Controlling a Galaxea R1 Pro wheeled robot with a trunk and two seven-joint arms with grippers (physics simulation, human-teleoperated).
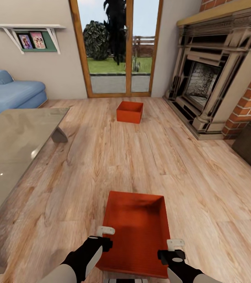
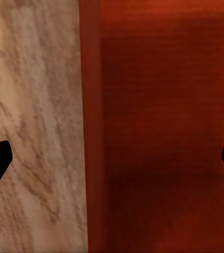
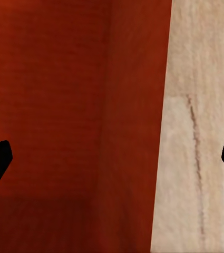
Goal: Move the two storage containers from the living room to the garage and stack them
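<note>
**Both hands lined up on the near bin, nothing lifted yet**

Head view: still in the living room. The near container (image 1: 135,232) sits on the plank floor (image 1: 204,184) right in front of the robot, left hand (image 1: 105,232) and right hand (image 1: 175,247) over its two long walls. The far container (image 1: 130,111) waits by the glass doors (image 1: 117,47).

Left wrist: fingers spread wide, the bin wall (image 2: 90,132) between them.

Right wrist: same, open astride the wall (image 3: 135,126).

Next I'd guess: close on both walls, then lift. Bin's near edge is in view
</note>
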